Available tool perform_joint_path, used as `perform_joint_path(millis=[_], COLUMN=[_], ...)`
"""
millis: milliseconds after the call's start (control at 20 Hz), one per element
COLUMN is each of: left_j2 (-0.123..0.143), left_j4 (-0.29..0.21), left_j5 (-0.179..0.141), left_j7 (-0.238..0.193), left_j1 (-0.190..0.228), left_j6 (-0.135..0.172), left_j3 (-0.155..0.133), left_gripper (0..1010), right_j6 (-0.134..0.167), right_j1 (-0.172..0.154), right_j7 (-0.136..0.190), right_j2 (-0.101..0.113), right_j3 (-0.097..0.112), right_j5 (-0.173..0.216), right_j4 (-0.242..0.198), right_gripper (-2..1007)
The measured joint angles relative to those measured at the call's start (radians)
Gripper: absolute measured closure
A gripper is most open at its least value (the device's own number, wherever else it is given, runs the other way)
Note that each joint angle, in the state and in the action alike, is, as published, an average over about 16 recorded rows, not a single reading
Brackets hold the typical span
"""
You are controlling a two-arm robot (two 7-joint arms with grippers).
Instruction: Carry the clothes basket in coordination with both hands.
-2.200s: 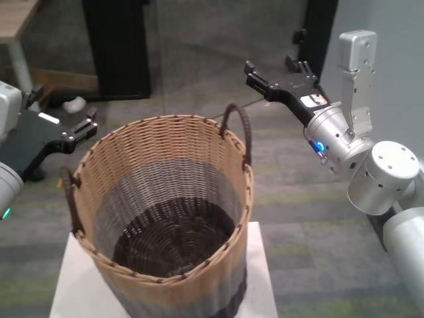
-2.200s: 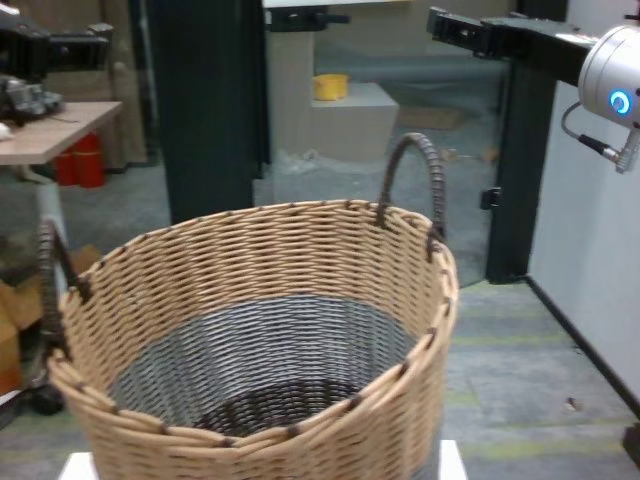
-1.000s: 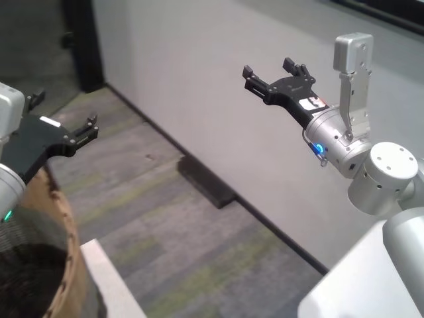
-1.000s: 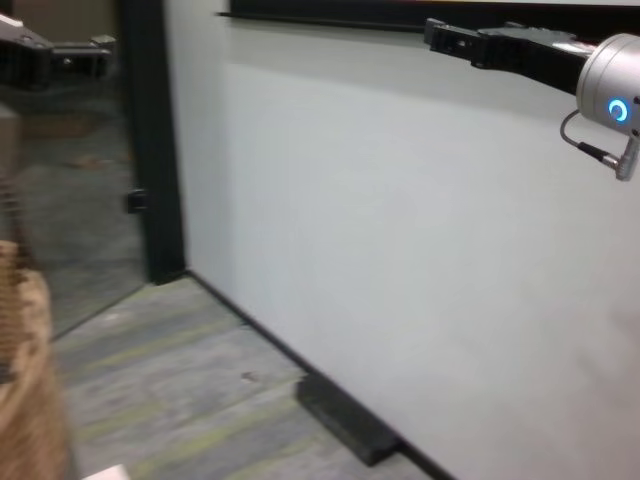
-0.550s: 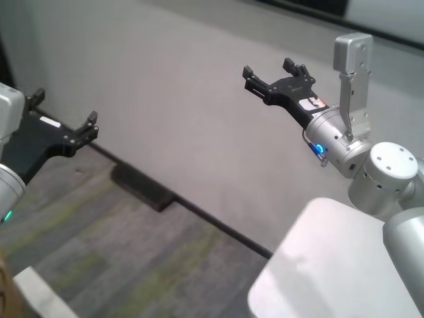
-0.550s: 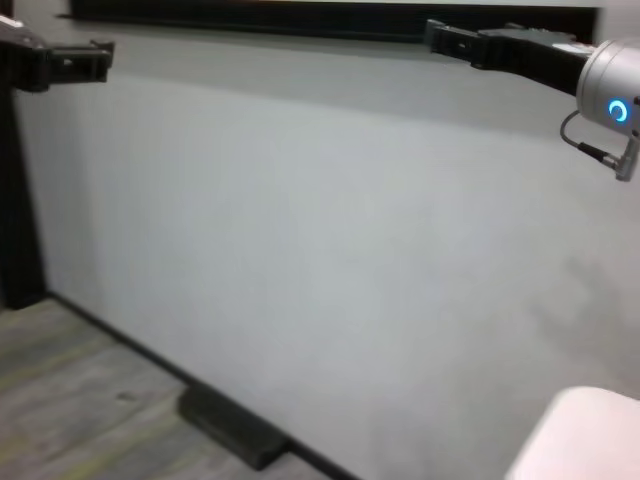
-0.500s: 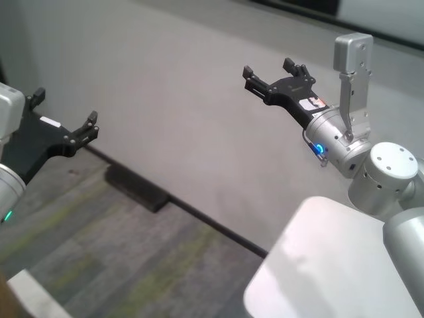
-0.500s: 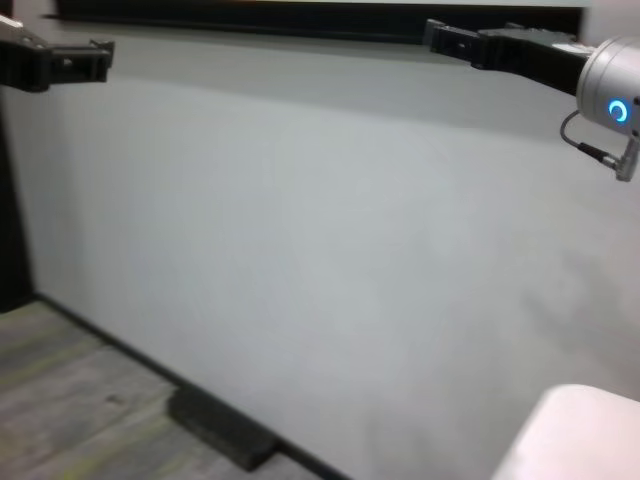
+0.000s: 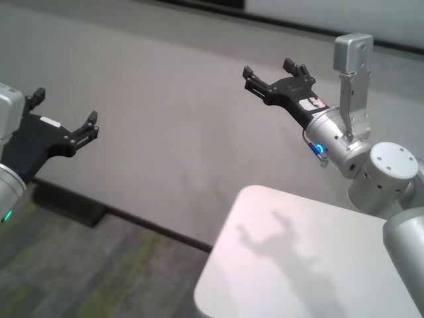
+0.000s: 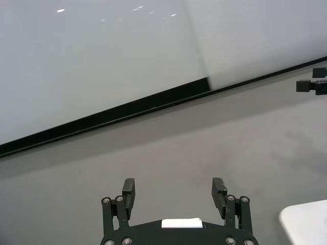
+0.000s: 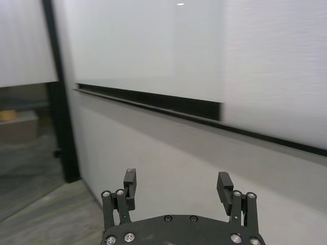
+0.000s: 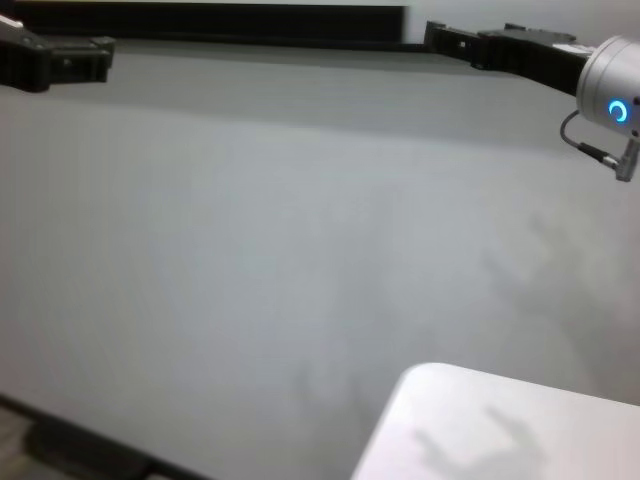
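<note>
Plain grey wall [image 9: 152,112] fills most of the head and chest views, black baseboard [image 9: 159,232] along its foot; grey carpet [image 9: 79,278] with faint green streaks below, a dark low block [image 9: 69,204] against the baseboard; white rounded tabletop [image 9: 291,265] at lower right carries a shadow. Wrist views show frosted glass panels [image 11: 148,46] above a black rail [image 11: 153,102]; a black upright frame [image 11: 61,92] with a darker room [image 11: 25,138] behind.
</note>
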Motion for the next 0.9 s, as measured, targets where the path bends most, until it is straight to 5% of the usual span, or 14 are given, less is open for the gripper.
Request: perform_joint_path(millis=[900], left_j2=[0.000], left_j4=[0.000], left_j5=[0.000], left_j7=[0.000], left_j1=[0.000], left_j6=[0.000], left_j3=[0.000], left_gripper=[11], right_j6=[0.000], right_j1=[0.000], right_j7=[0.000], right_j2=[0.000], right_j3=[0.000], right_j5=[0.000], right_j4=[0.000], right_gripper=[2])
